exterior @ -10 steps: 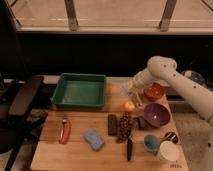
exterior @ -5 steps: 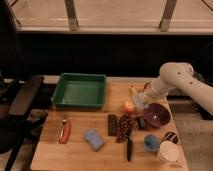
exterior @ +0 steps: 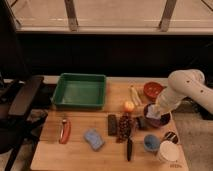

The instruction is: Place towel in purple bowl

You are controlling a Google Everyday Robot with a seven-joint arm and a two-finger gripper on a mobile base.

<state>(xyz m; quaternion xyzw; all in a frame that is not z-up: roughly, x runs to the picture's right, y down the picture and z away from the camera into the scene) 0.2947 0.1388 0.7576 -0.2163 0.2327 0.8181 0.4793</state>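
Observation:
The purple bowl (exterior: 161, 121) sits on the right part of the wooden table. My gripper (exterior: 157, 109) is at the end of the white arm, reaching down from the right, just over the bowl's left side. It is starting to open on the towel (exterior: 152, 113), a small pale cloth that hangs from it at the bowl's left rim, partly inside the bowl. The arm hides part of the bowl.
An orange-red bowl (exterior: 153, 90) stands behind the purple one. A green tray (exterior: 80, 91) is at back left. An orange fruit (exterior: 129, 106), banana (exterior: 134, 95), dark bar (exterior: 112, 125), grapes (exterior: 125, 127), knife (exterior: 129, 148), blue sponge (exterior: 93, 139), red-handled tool (exterior: 65, 131), small blue bowl (exterior: 150, 142) and white cup (exterior: 166, 151) lie around.
My arm has swung right and down from near the orange fruit to the purple bowl, carrying the towel along with it.

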